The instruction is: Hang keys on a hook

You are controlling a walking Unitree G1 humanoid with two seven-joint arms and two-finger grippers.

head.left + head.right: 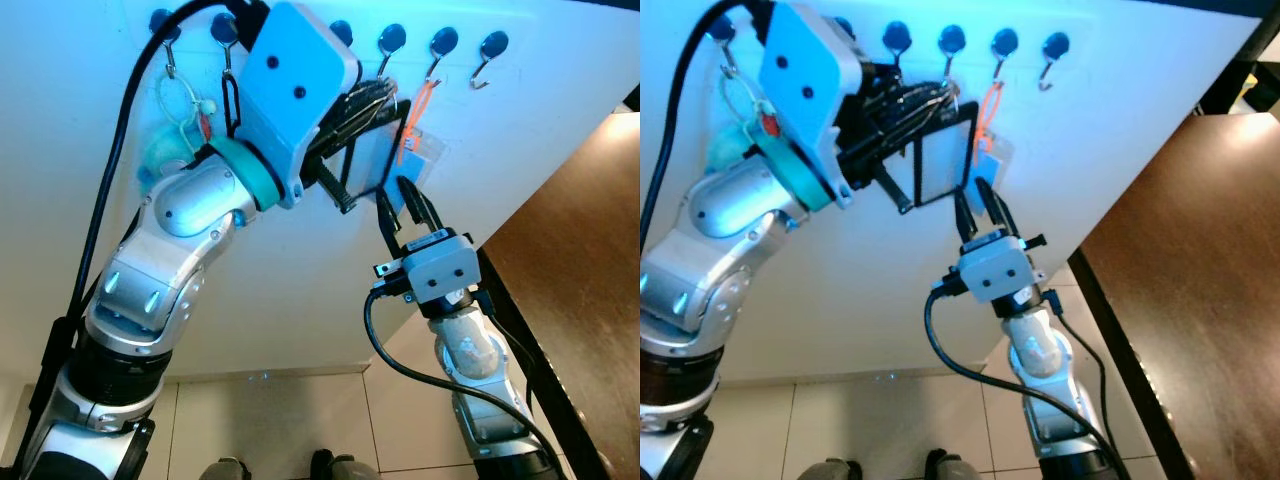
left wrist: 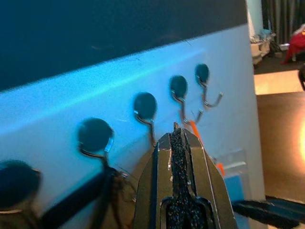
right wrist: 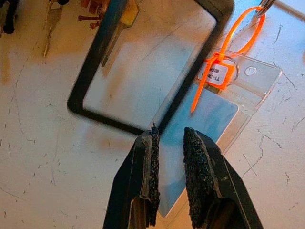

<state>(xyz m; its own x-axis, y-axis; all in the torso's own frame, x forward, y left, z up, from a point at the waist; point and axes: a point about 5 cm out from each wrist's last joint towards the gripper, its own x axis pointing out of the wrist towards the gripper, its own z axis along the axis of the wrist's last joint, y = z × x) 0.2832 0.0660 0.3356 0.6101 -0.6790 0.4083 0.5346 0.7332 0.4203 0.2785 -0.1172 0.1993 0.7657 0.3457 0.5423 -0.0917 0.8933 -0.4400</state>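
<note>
A row of small metal hooks point(image 1: 487, 60) on dark round bases runs along a white board point(image 1: 300, 300). My left gripper point(image 1: 385, 100) is raised to the hooks. It is shut on a bunch of keys point(image 1: 912, 100), and a black rectangular frame point(image 1: 916, 170) hangs from the bunch. In the left wrist view its fingertips point(image 2: 177, 138) are pressed together, pointing at the middle hooks point(image 2: 151, 129). A clear badge holder with a blue card point(image 3: 205, 119) hangs from one hook by an orange tie point(image 3: 217, 74). My right gripper point(image 3: 169, 136) is just below the card, open by a narrow gap.
A teal fluffy charm on a pale ring point(image 1: 172, 130) and a black loop point(image 1: 230, 100) hang from the leftmost hooks. The far-right hook is bare. A dark brown wooden surface point(image 1: 580, 250) lies to the right, with tiled floor point(image 1: 280, 420) below.
</note>
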